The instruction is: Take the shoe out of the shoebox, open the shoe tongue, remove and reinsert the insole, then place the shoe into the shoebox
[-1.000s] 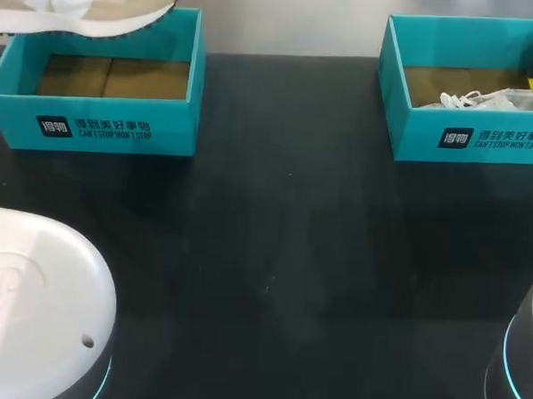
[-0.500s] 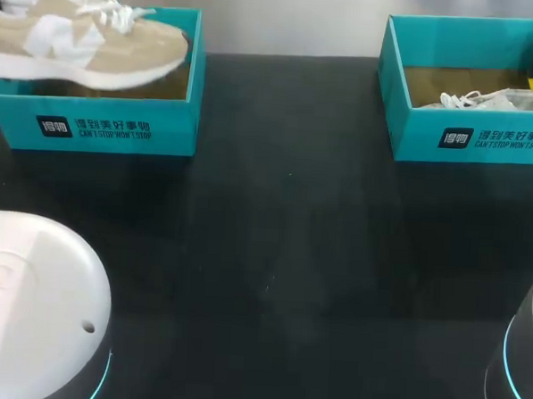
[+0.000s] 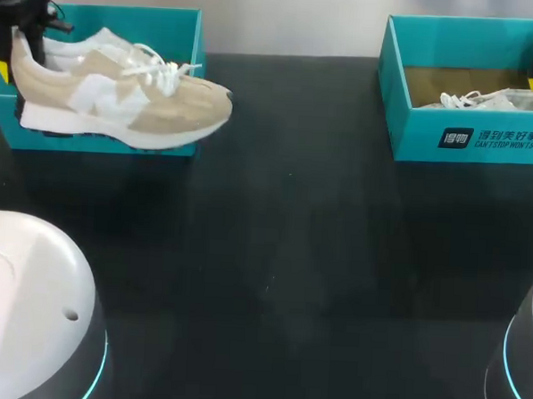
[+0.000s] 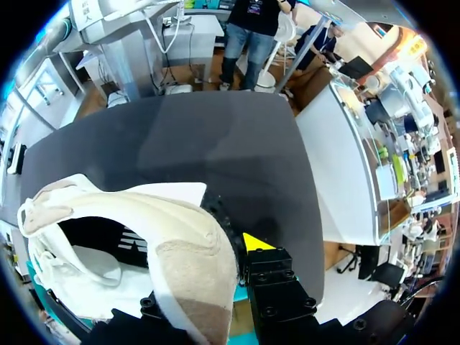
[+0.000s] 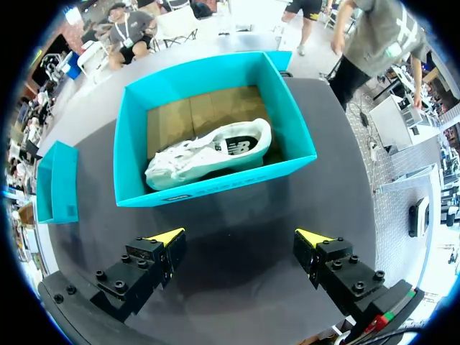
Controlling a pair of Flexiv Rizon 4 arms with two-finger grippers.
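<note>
Left gripper [image 3: 17,48], at ten o'clock, clamps the tan shoe [image 3: 120,98] by its heel, toe toward three o'clock. The shoe now hangs lower, fronting the left shoebox [image 3: 186,34]. Right gripper [image 5: 241,241] hovers, fingers apart.

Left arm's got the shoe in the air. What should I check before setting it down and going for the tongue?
1. Left hand shut on shoe heel: ok.
2. Shoe out of left box: ok.
3. Bare table ahead for set-down: ok.
4. Right hand open and empty: ok.
5. Laces loose enough to lift the tongue: cannot tell.
6. Gap between shoe and table: ok.
</note>
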